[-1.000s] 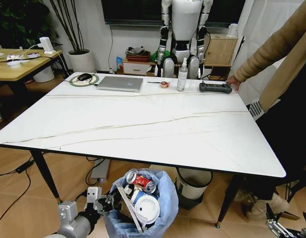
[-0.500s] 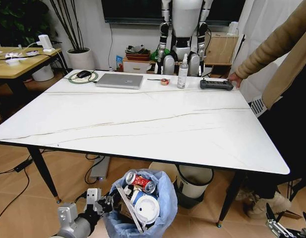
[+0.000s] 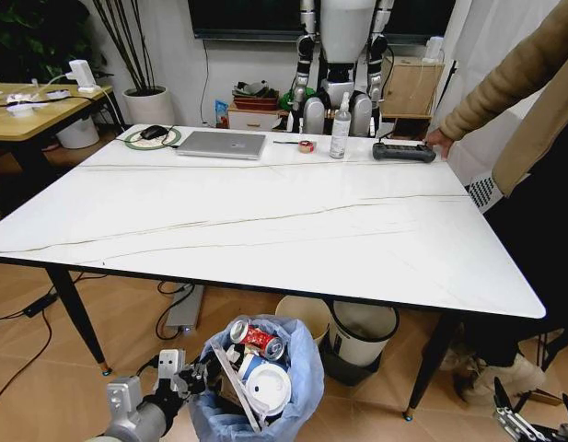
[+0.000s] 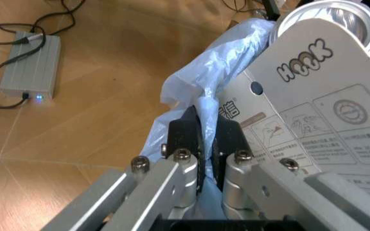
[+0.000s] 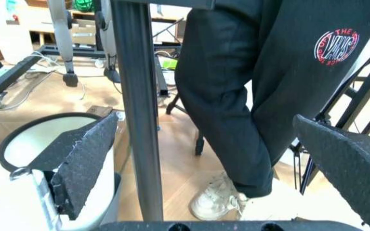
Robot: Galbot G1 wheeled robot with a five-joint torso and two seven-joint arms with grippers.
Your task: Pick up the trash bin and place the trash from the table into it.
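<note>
The trash bin (image 3: 297,373), with its crinkly light-blue bag puffing over the rim, hangs low in front of the table's (image 3: 265,221) near edge. My left gripper (image 3: 199,376) is shut on the bag's rim at the bin's left side. In the left wrist view the fingers (image 4: 185,132) pinch a fold of blue plastic (image 4: 217,62). Inside the bin lie trash pieces: a crushed red-silver can (image 3: 256,336), a white round lid (image 3: 270,387) and printed cardboard (image 4: 313,106). My right gripper (image 3: 534,412) is open low at the right, beside a table leg (image 5: 140,110).
On the table's far edge are a laptop (image 3: 222,145), a spray bottle (image 3: 340,127), a tape roll (image 3: 306,145) and a handheld controller (image 3: 403,152). A person (image 3: 523,110) stands at its right side. A cream bin (image 3: 302,313) and a white-and-grey bin (image 3: 362,331) sit underneath.
The whole head picture has shifted slightly, so the camera moved. The trash bin stays in my left gripper, and the right gripper has not moved.
</note>
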